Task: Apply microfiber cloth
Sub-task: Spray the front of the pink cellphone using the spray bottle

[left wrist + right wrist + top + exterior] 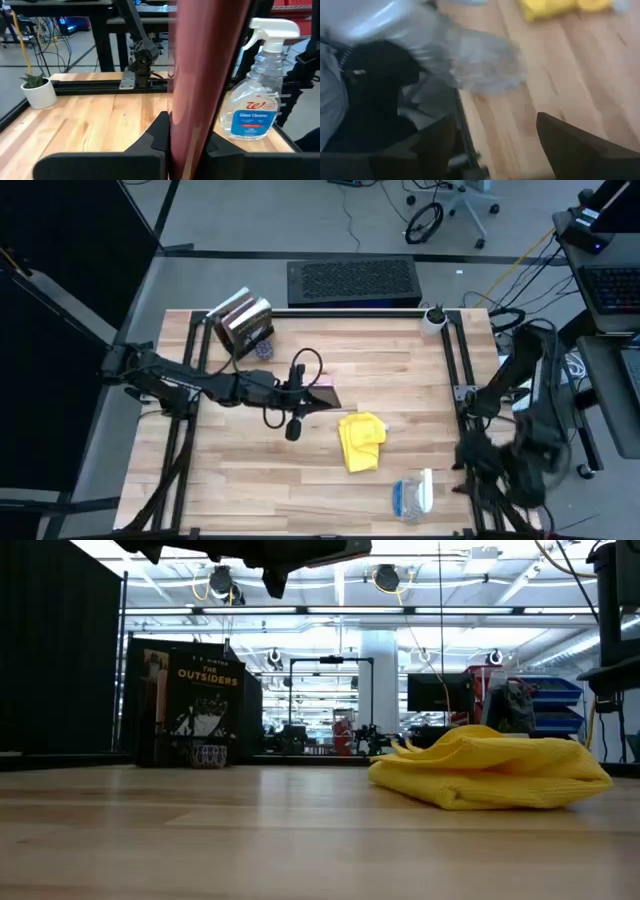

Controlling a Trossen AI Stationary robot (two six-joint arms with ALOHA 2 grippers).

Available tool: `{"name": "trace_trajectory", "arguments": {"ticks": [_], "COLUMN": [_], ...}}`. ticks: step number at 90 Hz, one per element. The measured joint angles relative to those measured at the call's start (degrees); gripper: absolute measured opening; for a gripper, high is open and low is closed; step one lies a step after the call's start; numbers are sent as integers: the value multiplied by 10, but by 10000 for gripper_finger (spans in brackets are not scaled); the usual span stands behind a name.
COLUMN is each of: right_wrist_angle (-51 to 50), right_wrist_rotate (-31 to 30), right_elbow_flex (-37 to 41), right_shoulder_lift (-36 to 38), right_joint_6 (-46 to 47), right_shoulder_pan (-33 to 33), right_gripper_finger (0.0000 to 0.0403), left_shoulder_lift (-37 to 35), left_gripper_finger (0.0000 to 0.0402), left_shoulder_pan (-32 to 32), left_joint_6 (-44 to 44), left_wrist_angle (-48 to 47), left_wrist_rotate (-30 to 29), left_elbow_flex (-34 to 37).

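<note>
L pincer (322,395) sits mid-table, above the surface, clamped shut on a phone (207,75) held edge-up; the wrist view shows its pinkish face running between the two fingers (160,135). Cloth (361,441) lies crumpled on the table (240,470), just beside the L pincer on the side toward the R arm, untouched. Spray bottle (412,494) stands near the front edge, past the cloth. Book (244,323) stands at the far L corner, plant pot (433,318) at the far R corner.

R pincer (495,140) hangs off the table's R edge near the bottle, fingers spread wide, nothing in them.

Step in hand, as I judge it: R arm fetches the spray bottle. To do it well:
- Close gently on the bottle; it looks easy to tip.
- L keeps the phone firm & turns the face toward R.
</note>
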State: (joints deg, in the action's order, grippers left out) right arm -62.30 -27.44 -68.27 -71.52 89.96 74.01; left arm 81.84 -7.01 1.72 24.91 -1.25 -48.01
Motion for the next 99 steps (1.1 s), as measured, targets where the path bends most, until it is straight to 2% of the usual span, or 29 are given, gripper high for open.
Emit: {"name": "trace_trajectory", "arguments": {"ticks": [8, 25, 42, 55, 72, 86, 99], "right_wrist_angle": [11, 49, 201, 319, 426, 460, 431], "right_wrist_rotate": [-45, -22, -30, -26, -24, -25, -29], "right_elbow_flex": [0, 1, 0, 0, 0, 0, 0], "right_shoulder_lift": [-43, -132, -182, -248, -318, -337, -337], "right_joint_6": [15, 12, 16, -23, -87, -130, -156], "right_shoulder_pan": [24, 26, 27, 8, -29, -55, -65], "right_gripper_finger": [259, 259, 259, 259, 259, 259, 259], "left_shoulder_lift": [0, 0, 0, 0, 0, 0, 0], "left_gripper_finger": [10, 10, 10, 10, 10, 10, 10], "left_shoulder_pan": [-3, -5, -5, -5, -5, -5, -5], "left_joint_6": [10, 10, 10, 10, 9, 9, 9], "left_wrist_angle": [-1, -4, -5, -6, -6, -6, -10], "left_wrist_rotate": [-1, -4, -5, -5, -5, -5, -5], "left_elbow_flex": [0, 0, 0, 0, 0, 0, 0]}}
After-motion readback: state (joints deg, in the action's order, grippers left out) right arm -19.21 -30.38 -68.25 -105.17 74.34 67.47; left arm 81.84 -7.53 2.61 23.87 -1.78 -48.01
